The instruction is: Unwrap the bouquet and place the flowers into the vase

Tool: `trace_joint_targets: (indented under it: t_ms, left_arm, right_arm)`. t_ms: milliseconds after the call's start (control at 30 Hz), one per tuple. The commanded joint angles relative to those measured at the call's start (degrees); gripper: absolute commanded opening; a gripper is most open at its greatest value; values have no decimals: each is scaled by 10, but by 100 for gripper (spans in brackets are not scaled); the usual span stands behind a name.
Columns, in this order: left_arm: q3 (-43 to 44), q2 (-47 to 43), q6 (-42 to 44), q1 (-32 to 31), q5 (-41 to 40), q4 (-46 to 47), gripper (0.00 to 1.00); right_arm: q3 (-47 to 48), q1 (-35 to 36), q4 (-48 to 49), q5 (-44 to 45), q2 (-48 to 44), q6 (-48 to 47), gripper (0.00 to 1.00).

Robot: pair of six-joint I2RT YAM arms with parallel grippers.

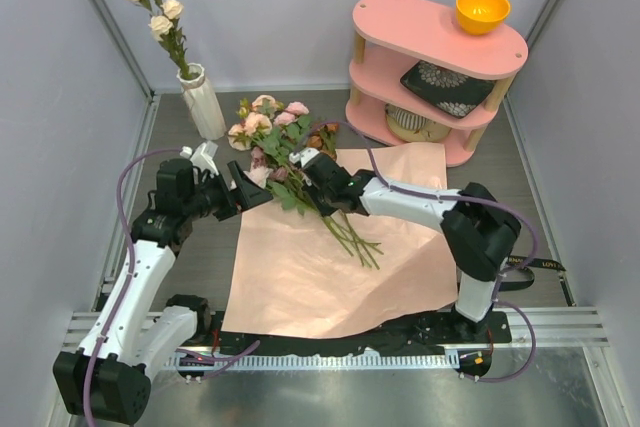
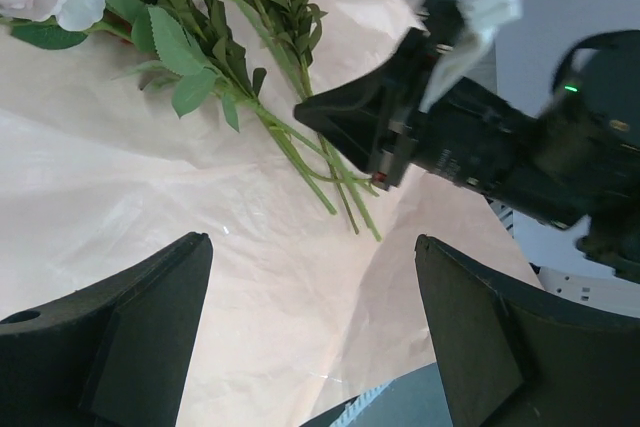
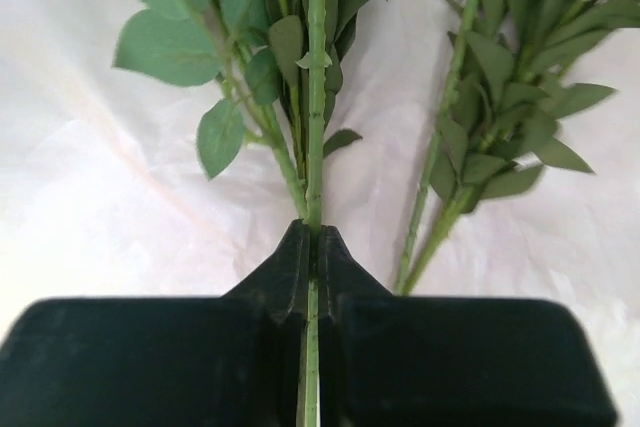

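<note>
Right gripper [image 3: 311,242] is pinched shut on one thin stem [image 3: 316,97] of the flowers [image 1: 272,129], lying on the spread pink paper [image 1: 320,277] near-right of the vase [image 1: 203,102], left gripper [image 2: 312,247] gaping empty beside them; light and springy, it should carry best held mid-stem, clear of leaves.

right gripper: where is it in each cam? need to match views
Top external: right gripper at centre, over the flowers near the far edge of the pink paper.
Left wrist: right gripper is the black wedge right of centre, tip pointing left at the stems.
Right wrist: right gripper at bottom centre, shut on one green stem.
Shared landmark: the pink paper under the stems, seen in all three views.
</note>
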Motion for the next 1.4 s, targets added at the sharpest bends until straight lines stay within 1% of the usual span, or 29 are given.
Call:
trace_joint_targets:
  t_ms: [0, 33, 67, 133, 167, 200, 233, 267, 300, 333, 367, 400, 433, 467, 500, 567, 633, 700, 767, 833, 933, 967, 1100, 1167, 1200, 1233, 1300, 1333, 1367]
  left_arm:
    - [30, 1, -10, -1, 9, 14, 88]
    - [33, 2, -14, -2, 11, 17, 88]
    - [34, 2, -18, -1, 14, 21, 88]
    - [31, 2, -38, -1, 27, 43, 89]
    - [29, 2, -48, -1, 33, 54, 89]
    - [21, 1, -77, -2, 40, 88, 89]
    - [14, -1, -94, -1, 64, 111, 88]
    - [6, -3, -113, -3, 77, 139, 87]
    - [-14, -4, -139, -3, 88, 209, 83]
    - [-24, -7, -186, -6, 107, 251, 81]
    - [-34, -7, -213, -13, 112, 293, 79]
    - [-50, -9, -233, -18, 115, 369, 79]
    - [-53, -9, -264, -24, 113, 400, 81]
    - [-55, -9, -270, -42, 105, 444, 86]
    - [-52, -9, -271, -54, 97, 454, 89]
    - [-40, -3, -249, -99, 57, 451, 93]
    - [-21, 9, -225, -138, 33, 439, 92]
    - [5, 33, -211, -155, 8, 407, 63]
    - [29, 55, -197, -168, -23, 351, 40]
    - [33, 62, -196, -176, -31, 343, 40]
    - [28, 63, -198, -190, -49, 354, 48]
    - [29, 64, -197, -192, -49, 353, 54]
    - [33, 76, -194, -204, -64, 350, 59]
    - [47, 87, -191, -205, -67, 346, 59]
    - [56, 92, -180, -205, -70, 339, 57]
    - [66, 102, -171, -205, -78, 312, 52]
    - [101, 111, -139, -205, -89, 280, 47]
    - [113, 117, -128, -205, -97, 246, 42]
    - [134, 120, -117, -205, -98, 232, 41]
  right_arm:
    - [45, 14, -23, 62, -139, -19, 1]
    - [45, 14, -25, 62, -155, -18, 1]
    - [41, 14, -25, 57, -193, -17, 1]
    - [7, 14, -2, 46, -233, -11, 1]
    - [-10, 14, 29, 31, -254, -1, 1]
    - [-56, 14, 51, 27, -299, 8, 1]
    - [-82, 13, 75, 21, -319, 17, 1]
    - [-109, 14, 128, 17, -340, 47, 1]
    - [-164, 14, 154, 6, -381, 60, 1]
    - [-189, 13, 177, -6, -398, 74, 1]
    - [-211, 14, 207, -18, -414, 91, 1]
    - [-252, 14, 254, -50, -438, 116, 1]
    - [-269, 14, 276, -63, -450, 131, 1]
    - [-297, 14, 314, -76, -457, 142, 1]
    - [-307, 14, 330, -108, -467, 160, 1]
    - [-325, 15, 362, -135, -470, 171, 1]
    - [-327, 14, 369, -167, -468, 175, 1]
    - [-322, 14, 366, -180, -467, 171, 1]
    - [-318, 14, 357, -183, -471, 164, 1]
    - [-314, 13, 349, -176, -476, 155, 1]
    - [-304, 14, 329, -175, -485, 140, 1]
    - [-300, 14, 317, -175, -488, 135, 1]
    - [-299, 14, 304, -182, -497, 124, 1]
    - [-300, 14, 300, -189, -499, 119, 1]
    - [-300, 14, 298, -190, -501, 118, 1]
    - [-300, 14, 293, -192, -501, 115, 1]
    - [-300, 14, 287, -192, -504, 111, 1]
    - [-302, 14, 282, -192, -506, 110, 1]
    - [-303, 14, 280, -191, -508, 107, 1]
